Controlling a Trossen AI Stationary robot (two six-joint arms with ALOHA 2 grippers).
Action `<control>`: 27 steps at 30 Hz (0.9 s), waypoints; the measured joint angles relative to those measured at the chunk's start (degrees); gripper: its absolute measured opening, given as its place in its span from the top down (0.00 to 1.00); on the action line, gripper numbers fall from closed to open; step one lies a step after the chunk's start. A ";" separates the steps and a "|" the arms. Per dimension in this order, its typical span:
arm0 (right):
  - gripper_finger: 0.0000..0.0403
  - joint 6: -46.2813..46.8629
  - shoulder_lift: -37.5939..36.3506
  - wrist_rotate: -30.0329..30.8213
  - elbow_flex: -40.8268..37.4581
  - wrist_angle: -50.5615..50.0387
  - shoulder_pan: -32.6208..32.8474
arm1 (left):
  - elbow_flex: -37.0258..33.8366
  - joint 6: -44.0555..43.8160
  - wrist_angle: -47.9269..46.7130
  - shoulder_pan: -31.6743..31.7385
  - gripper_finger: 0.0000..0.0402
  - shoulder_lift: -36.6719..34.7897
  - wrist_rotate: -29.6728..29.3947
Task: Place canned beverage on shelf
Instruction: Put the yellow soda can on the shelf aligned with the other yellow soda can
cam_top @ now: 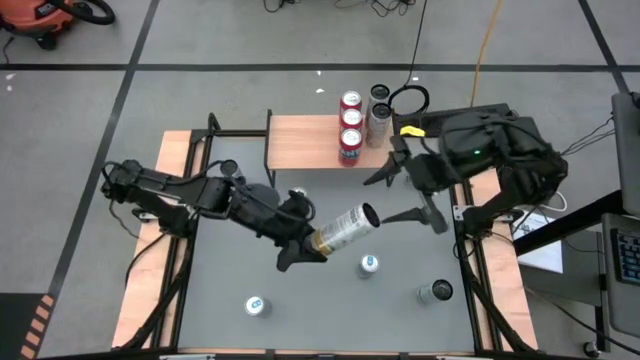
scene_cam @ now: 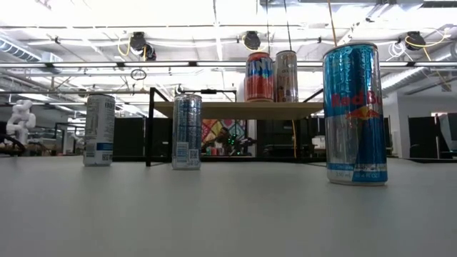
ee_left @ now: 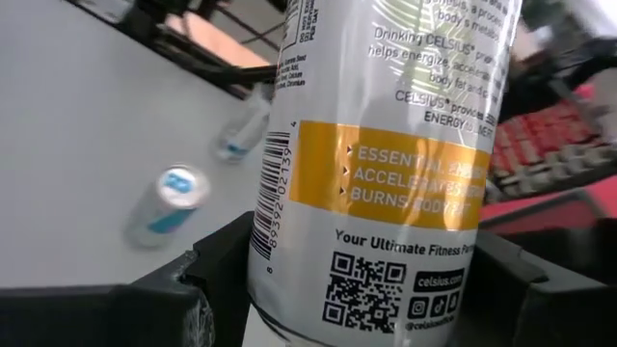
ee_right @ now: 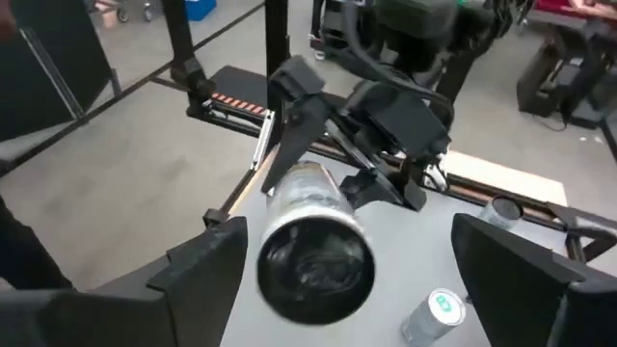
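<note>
A white and gold can [cam_top: 345, 228] hangs over the middle of the table, lying nearly level, with my left gripper [cam_top: 305, 245] shut on it. Its free end [ee_right: 313, 255] points at my right gripper [cam_top: 405, 193]. That gripper is open, its fingers [ee_right: 207, 265] wide on either side of that end, touching nothing. The shelf [cam_top: 305, 142] stands at the table's far edge with several cans [cam_top: 350, 125] on its wooden top. The low view shows the shelf [scene_cam: 214, 109] but no gripper. My left gripper pinches the can between its two fingers [ee_left: 207, 280] on opposite sides of the can's wall [ee_left: 289, 289], near the end with the barcode and the QR code. The fingers come slanting from the table's left. The can sticks out beyond them toward the right arm, clear of the table.
Five cans stand upright on the grey table: one below the held can [cam_top: 369, 264], one near the front left [cam_top: 256, 306], one at the front right [cam_top: 435, 291], two toward the back left. Pale wooden side boards with black rails [cam_top: 175, 200] edge the table.
</note>
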 joint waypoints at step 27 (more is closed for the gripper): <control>0.19 15.99 -7.70 -0.50 -0.09 0.53 -4.39 | 0.11 -3.79 41.09 7.22 0.36 10.66 10.51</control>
